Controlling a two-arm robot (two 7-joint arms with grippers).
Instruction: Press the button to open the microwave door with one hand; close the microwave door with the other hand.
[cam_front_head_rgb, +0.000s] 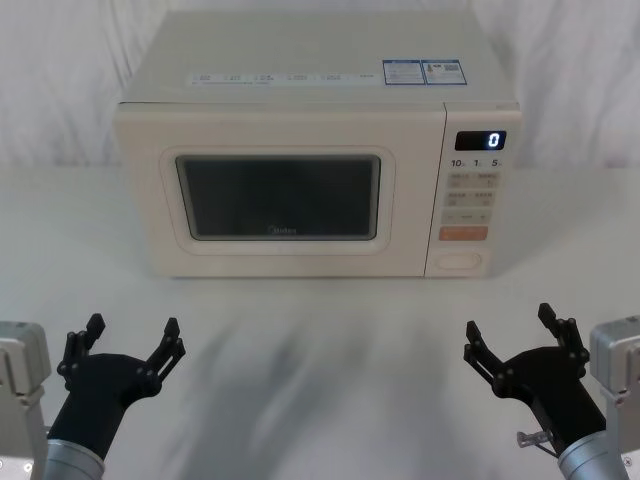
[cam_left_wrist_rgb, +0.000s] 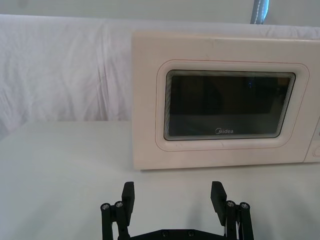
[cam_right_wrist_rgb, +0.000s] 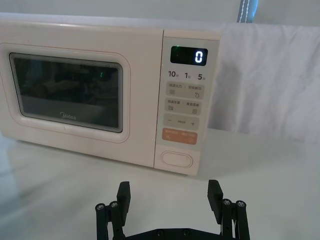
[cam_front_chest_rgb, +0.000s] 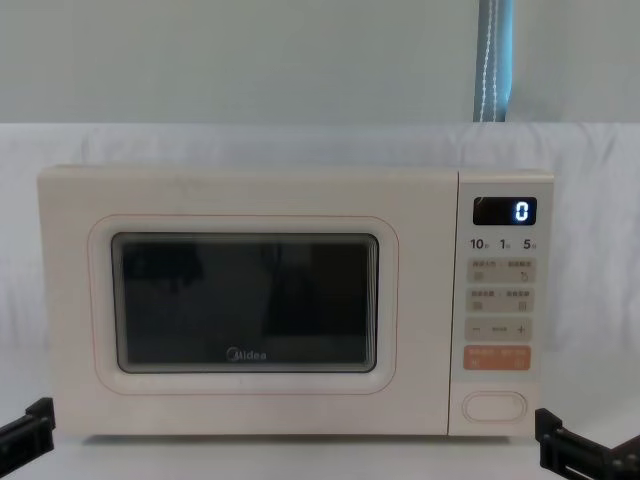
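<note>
The door (cam_front_head_rgb: 278, 195) is shut. The button (cam_front_head_rgb: 459, 261) sits at the panel's bottom, right of the door. Both grippers hover low with fingers wide: left (cam_front_head_rgb: 128, 346), right (cam_front_head_rgb: 516, 337). Advance the right one; press the button squarely with one fingertip, clear of the orange key (cam_front_head_rgb: 463, 234).

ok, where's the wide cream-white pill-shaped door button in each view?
Head: wide cream-white pill-shaped button, bottom of the control panel, right of the door.
Left wrist: only its edge, at the right border.
Right wrist: lower centre.
Chest: lower right.
Shared landmark: the orange rectangular key directly above it.
</note>
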